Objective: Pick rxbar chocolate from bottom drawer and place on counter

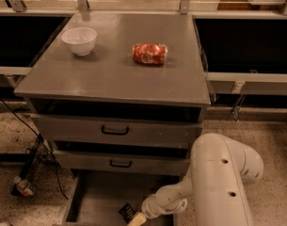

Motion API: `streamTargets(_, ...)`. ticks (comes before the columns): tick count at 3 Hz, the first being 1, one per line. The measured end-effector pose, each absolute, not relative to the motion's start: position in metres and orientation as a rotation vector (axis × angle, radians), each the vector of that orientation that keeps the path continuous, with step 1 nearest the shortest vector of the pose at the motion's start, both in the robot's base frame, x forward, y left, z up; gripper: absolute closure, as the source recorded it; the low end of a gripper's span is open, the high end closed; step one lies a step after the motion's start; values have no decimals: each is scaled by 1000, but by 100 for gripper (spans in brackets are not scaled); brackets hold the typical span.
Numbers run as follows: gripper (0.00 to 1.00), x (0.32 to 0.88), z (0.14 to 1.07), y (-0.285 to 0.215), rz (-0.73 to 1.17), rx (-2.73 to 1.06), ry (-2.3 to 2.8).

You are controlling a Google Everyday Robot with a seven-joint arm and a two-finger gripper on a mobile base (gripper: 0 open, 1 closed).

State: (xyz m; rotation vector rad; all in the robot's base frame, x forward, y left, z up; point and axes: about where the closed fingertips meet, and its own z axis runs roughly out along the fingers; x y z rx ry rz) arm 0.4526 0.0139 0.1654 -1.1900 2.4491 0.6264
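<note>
The bottom drawer [98,197] is pulled open at the foot of the grey cabinet. The rxbar chocolate [127,212] shows as a small black wrapper on the drawer floor near the frame's bottom edge. My gripper [136,219] reaches down into the drawer just to the right of the bar, with a pale fingertip touching or nearly touching it. Most of the gripper is cut off by the frame's lower edge. The counter [124,79] is the broad grey cabinet top above.
A white bowl [79,40] stands at the counter's back left. A red-orange shiny soda can [149,53] lies near the counter's middle back. Two shallower drawers with black handles [115,130] sit above. My white arm [218,182] fills the lower right. Cables and a bottle [21,186] lie on the floor at left.
</note>
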Motion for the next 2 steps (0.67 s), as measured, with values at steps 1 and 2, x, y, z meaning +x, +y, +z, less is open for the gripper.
streamTargets(1, 0, 453, 165, 14, 626, -1190, 2449)
streamTargets(2, 0, 456, 163, 14, 567, -1139, 2506)
